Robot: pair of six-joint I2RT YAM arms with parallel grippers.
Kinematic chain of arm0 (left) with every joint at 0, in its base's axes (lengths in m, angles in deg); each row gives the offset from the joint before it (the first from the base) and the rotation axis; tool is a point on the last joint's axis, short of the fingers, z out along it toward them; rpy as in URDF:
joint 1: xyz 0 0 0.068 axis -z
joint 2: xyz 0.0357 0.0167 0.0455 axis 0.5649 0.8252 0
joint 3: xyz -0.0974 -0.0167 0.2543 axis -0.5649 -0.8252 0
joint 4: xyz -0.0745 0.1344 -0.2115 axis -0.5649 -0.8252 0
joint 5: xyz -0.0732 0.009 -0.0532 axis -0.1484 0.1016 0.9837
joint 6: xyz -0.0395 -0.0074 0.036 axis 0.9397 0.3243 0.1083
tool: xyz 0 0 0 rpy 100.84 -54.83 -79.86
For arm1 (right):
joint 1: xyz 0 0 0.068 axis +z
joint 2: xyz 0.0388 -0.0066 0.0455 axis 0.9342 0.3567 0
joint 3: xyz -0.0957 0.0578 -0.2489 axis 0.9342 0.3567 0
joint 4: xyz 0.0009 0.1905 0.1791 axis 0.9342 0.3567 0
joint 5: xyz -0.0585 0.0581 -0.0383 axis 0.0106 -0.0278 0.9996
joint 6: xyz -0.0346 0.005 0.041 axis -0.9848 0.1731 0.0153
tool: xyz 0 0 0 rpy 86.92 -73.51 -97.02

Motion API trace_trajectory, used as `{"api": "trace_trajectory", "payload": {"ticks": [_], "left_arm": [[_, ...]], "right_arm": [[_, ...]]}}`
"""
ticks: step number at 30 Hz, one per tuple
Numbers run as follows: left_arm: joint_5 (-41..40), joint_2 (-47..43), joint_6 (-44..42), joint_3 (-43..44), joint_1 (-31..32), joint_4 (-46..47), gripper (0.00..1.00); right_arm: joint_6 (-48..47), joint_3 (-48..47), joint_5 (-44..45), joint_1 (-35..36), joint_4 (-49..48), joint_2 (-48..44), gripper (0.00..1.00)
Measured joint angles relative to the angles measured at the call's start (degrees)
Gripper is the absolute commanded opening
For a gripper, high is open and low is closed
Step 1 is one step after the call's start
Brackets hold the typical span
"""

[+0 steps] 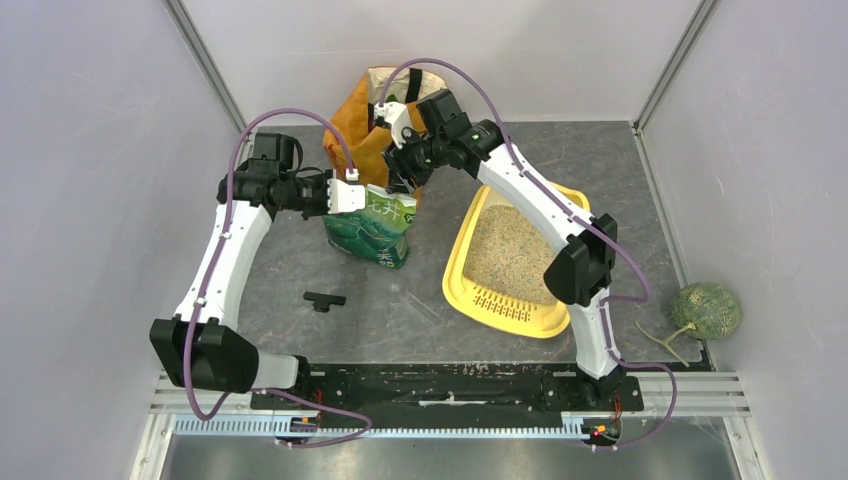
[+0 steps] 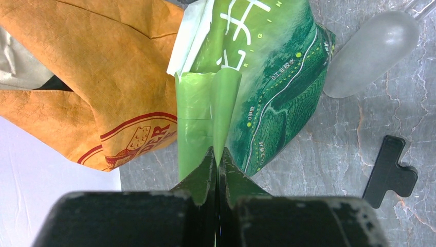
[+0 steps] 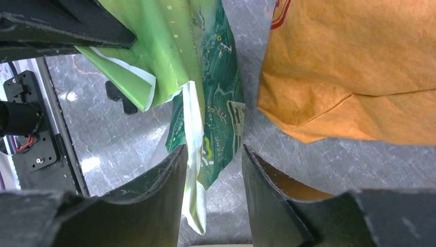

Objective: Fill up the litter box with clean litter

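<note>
The yellow litter box (image 1: 458, 268) lies right of centre with beige litter (image 1: 508, 252) spread inside it. The green litter bag (image 1: 375, 228) stands upright left of the box. My left gripper (image 1: 352, 195) is shut on the bag's top edge; in the left wrist view its jaws (image 2: 218, 154) pinch a light-green fold of the bag (image 2: 267, 77). My right gripper (image 1: 400, 165) is open above the bag's other top corner. In the right wrist view the bag's white-lined edge (image 3: 198, 154) hangs between its spread fingers (image 3: 213, 170).
An orange shopping bag (image 1: 362, 125) stands just behind the green bag, also showing in the left wrist view (image 2: 97, 77) and the right wrist view (image 3: 349, 72). A black clip (image 1: 324, 300) lies on the table in front. A green melon (image 1: 706, 310) sits at the far right.
</note>
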Motion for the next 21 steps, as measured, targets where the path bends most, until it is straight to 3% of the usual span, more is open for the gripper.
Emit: {"api": "trace_trajectory", "payload": {"ticks": [21], "left_arm": [[0.5,0.0,0.0,0.1,0.0,0.0,0.02]], "right_arm": [[-3.5,-1.2,5.0,0.9,-0.2,2.3,0.33]]}}
